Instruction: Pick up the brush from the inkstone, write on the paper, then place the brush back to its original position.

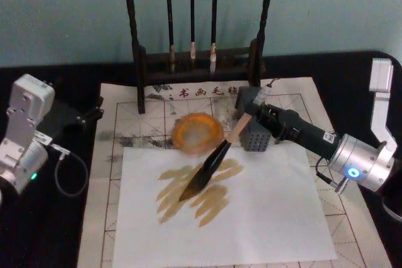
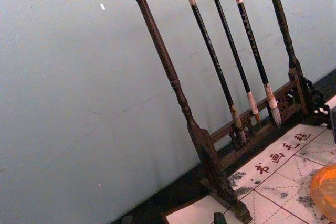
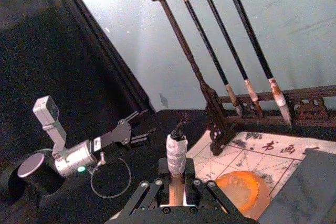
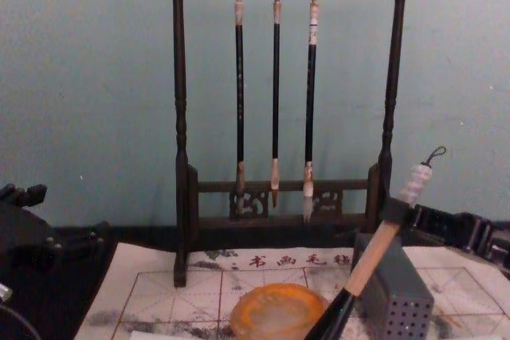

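I have the brush (image 1: pixel 217 155) in the right gripper (image 1: pixel 249 113), which is clamped on the pale handle just below the white wrapped end. In the right wrist view the two fingers (image 3: pixel 152 195) pinch the shaft between them, with the wrap and cord loop standing clear above.

The brush's long axis slopes down and away from the gripper, towards the robot's left and nearer its body. The wrapped end is high by the gripper, and the dark tip is low on the white sheet (image 1: pixel 264 218) that lies over the gridded paper (image 1: pixel 103 174). The tip sits among brownish strokes and seems to touch the sheet, though I cannot be sure of contact.

The inkstone (image 1: pixel 198 133) lies just beyond the sheet's far edge, on the rack (image 1: pixel 135 48) side, to the left of the gripper. The brush's ferrule passes right beside its right rim. A grey block (image 1: pixel 254 137) stands just under the gripper, on the inkstone's right.

I judge the writing to be under way. For the return, the tip would have to lift and swing a short way up the brush's own line, back over that rim.

The right arm is much the nearer. The left gripper (image 3: pixel 143 129) is parked well off at the table's left, over the black cloth.
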Controlling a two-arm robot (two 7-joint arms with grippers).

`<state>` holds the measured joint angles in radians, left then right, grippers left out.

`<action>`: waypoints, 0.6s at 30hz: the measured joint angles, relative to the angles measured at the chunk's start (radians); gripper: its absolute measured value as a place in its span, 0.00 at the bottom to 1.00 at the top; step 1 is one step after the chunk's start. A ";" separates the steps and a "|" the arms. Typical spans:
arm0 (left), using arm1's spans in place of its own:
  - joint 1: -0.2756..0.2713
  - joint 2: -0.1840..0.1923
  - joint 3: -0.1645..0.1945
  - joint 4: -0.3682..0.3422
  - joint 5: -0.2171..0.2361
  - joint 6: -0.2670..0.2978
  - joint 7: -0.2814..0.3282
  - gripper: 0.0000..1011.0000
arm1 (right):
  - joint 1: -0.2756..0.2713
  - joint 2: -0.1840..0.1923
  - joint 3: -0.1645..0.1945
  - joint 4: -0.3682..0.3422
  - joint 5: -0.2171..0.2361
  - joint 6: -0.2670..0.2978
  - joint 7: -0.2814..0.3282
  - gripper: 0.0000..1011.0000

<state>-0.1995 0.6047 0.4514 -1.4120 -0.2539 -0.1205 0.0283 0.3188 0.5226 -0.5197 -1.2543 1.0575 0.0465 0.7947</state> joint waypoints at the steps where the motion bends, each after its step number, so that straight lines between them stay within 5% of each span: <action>1: 0.000 0.000 0.000 0.000 0.000 0.000 0.000 0.99 | -0.001 0.000 0.003 0.000 0.003 -0.001 0.000 0.17; 18: 0.000 0.000 0.000 0.000 0.000 0.000 0.000 0.99 | -0.018 -0.025 0.049 -0.001 0.046 -0.040 0.007 0.17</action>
<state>-0.1995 0.6047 0.4514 -1.4120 -0.2539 -0.1205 0.0283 0.3013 0.4971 -0.4705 -1.2548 1.1035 0.0063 0.8017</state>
